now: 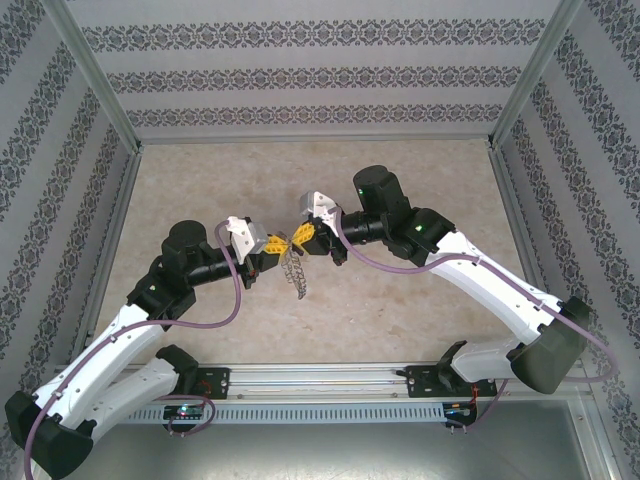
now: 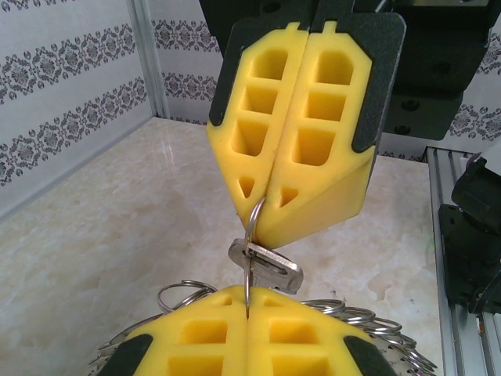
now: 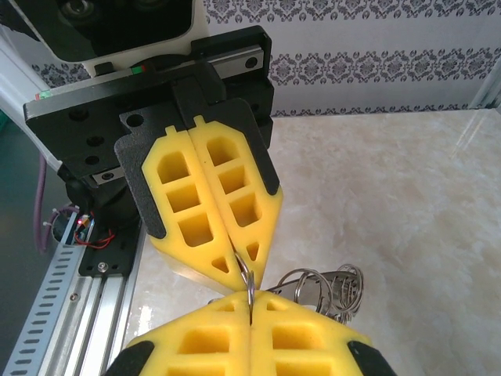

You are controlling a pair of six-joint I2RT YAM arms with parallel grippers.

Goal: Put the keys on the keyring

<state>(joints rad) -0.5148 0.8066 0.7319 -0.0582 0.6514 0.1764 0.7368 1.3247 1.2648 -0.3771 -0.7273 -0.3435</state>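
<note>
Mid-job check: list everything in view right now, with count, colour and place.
keyring: one, silver, held in the air between the two grippers
keys: many, silver-grey, hanging in a bunch under the grippers, above the middle of the table
table: one, beige marbled, under both arms
walls: three, white with grey patterned bands, around the table
rail: one, silver, along the near edge
left gripper: one, yellow pads, shut on the keyring
right gripper: one, yellow pads, shut on the keyring
</note>
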